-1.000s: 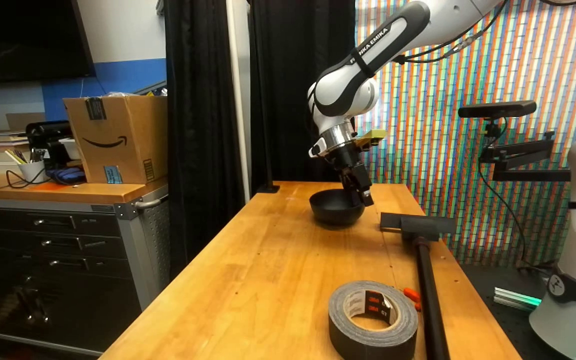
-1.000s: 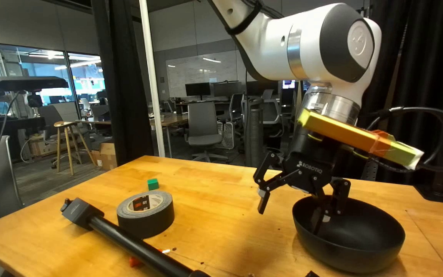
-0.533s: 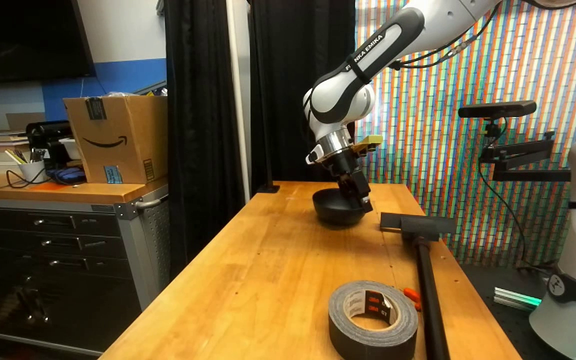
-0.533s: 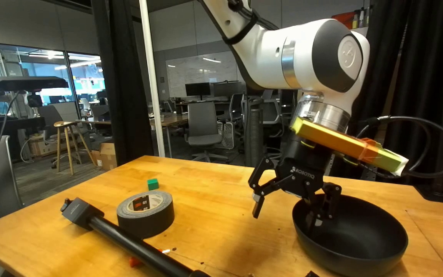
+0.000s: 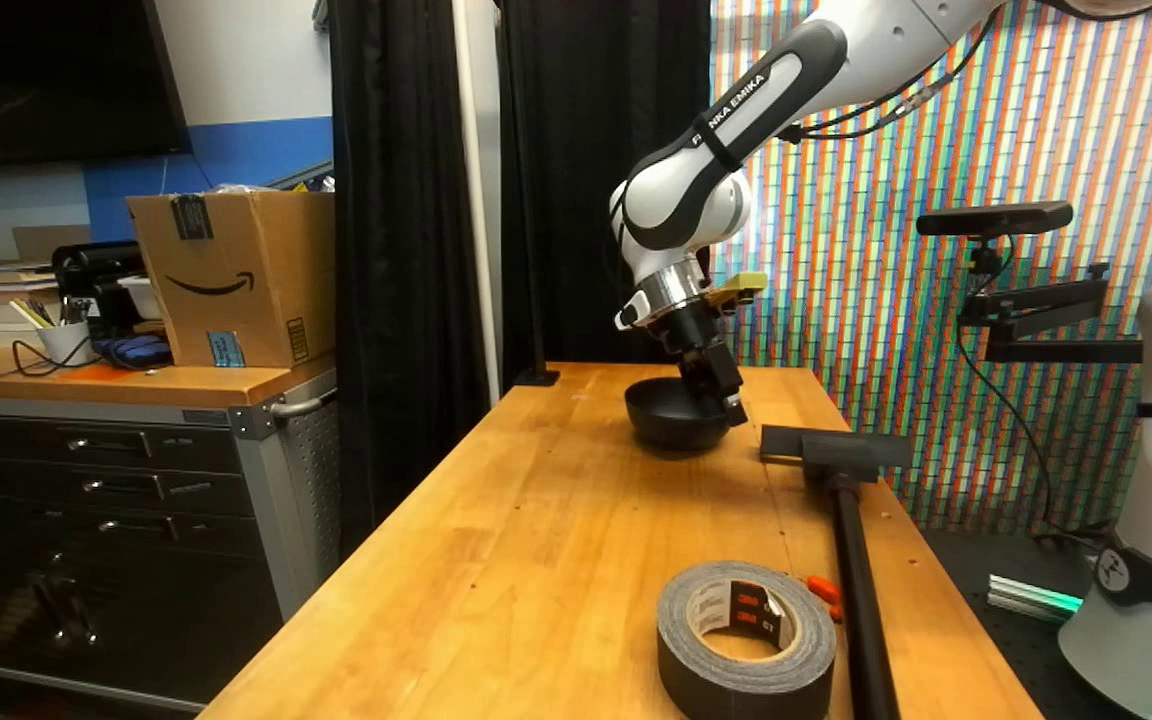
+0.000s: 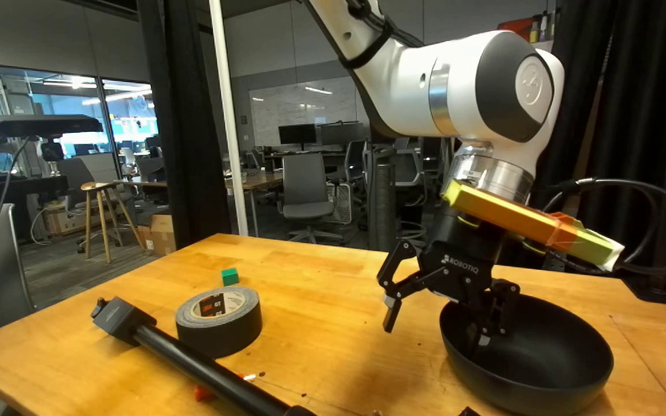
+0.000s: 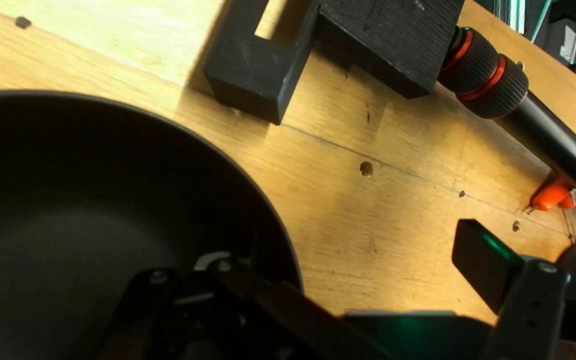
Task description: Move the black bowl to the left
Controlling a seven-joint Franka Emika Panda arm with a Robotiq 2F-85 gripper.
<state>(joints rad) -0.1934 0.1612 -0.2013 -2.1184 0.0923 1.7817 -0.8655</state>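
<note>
Tool (image 6: 431,336) spread — one jaw inside black bowl (image 6: 535,358), other outside

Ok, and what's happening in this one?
A white-and-grey robot arm hangs over a round black bowl, which sits on a light-brown wooden table. Its black two-fingered pincer stands open across the bowl's rim, one finger inside, the other outside. Nothing is gripped yet; it looks set to close on the rim, probably to shift the bowl left.

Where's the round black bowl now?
The round black bowl sits lower right in an exterior view, on the wooden table, the black gripper straddling its left wall.
</note>
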